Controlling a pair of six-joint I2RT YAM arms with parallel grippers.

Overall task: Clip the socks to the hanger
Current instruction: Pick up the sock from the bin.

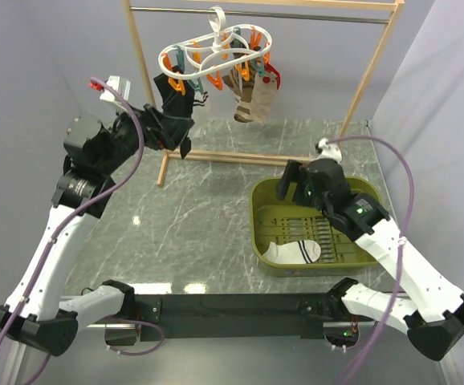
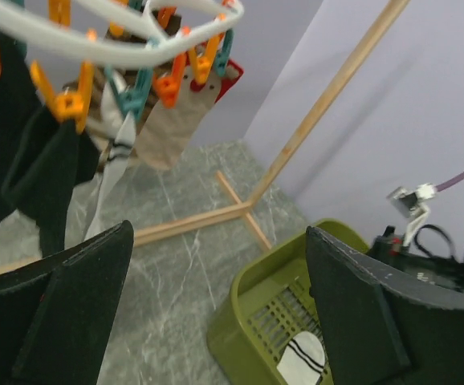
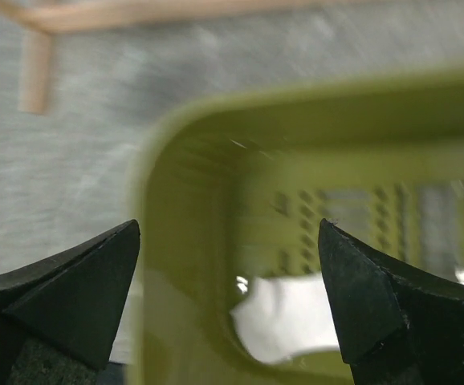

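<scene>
Pale grey-lilac walls [image 1: 31, 48] to the left, behind and to the right, plain and evenly lit. Below, a glossy grey marble-patterned table [image 1: 192, 216] with white veins and a small bright glint near the left side. At the far edge, a tall wooden rack [image 1: 367, 80]: two light posts, a base rail flat on the table, a thin metal rod [image 1: 296, 14] across the top.

The left arm [image 1: 49, 241] and right arm [image 1: 404, 261] had white link shells between bulky black joint housings. A black bar [image 1: 232, 305] joined their bases along the table's near edge. A mauve cable [image 1: 140, 143] ran along each arm. A small green light [image 1: 359, 210] glowed on the right arm. The left gripper [image 2: 217, 237] and right gripper [image 3: 229, 228] carried matte black, wedge-shaped fingers.
</scene>
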